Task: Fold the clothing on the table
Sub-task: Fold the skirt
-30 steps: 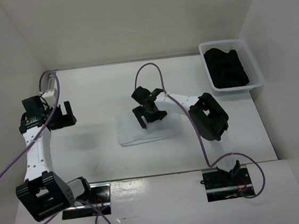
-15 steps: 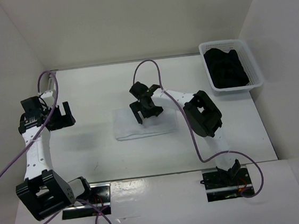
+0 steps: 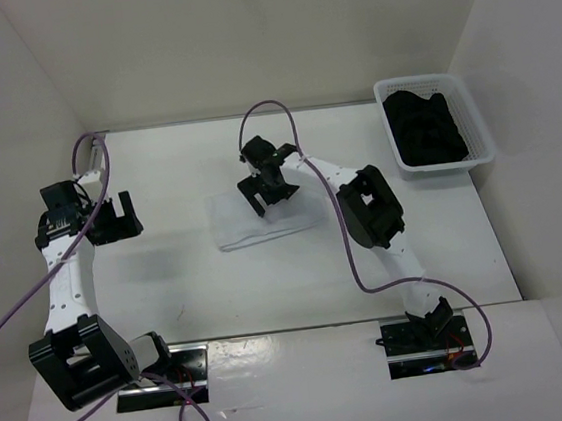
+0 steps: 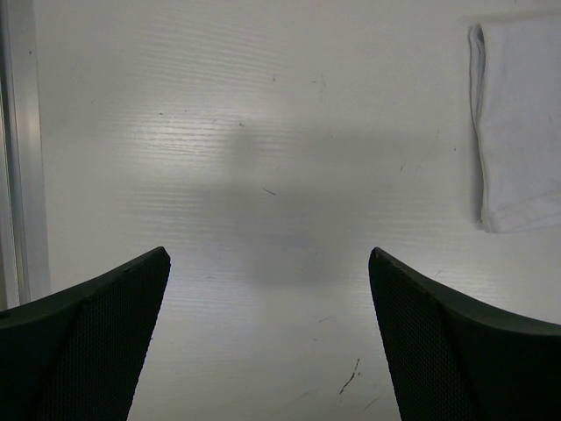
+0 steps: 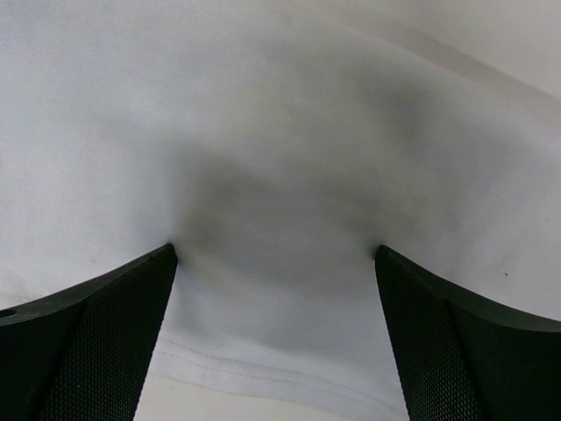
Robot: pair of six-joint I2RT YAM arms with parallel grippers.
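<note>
The clothing [image 3: 262,222] is a small folded white rectangle lying flat near the middle of the table [image 3: 187,276]. My right gripper [image 3: 269,194] stands open over its far edge. In the right wrist view both fingertips press down into the clothing [image 5: 280,158], with the gripper [image 5: 276,252] holding nothing between them, and a stitched hem shows near the bottom. My left gripper [image 3: 121,215] hangs open over bare table at the left. In the left wrist view the gripper [image 4: 268,254] is empty and the clothing [image 4: 521,123] lies at the upper right.
A white mesh basket [image 3: 486,149] holding a black garment [image 3: 428,130] sits at the far right corner. White walls enclose the table on three sides. A metal rim [image 4: 19,158] runs along the table's left edge. Purple cables loop from both arms.
My right gripper has moved away from the bases and to the left, and the clothing has slid the same way under its fingertips. The left arm has barely moved.
</note>
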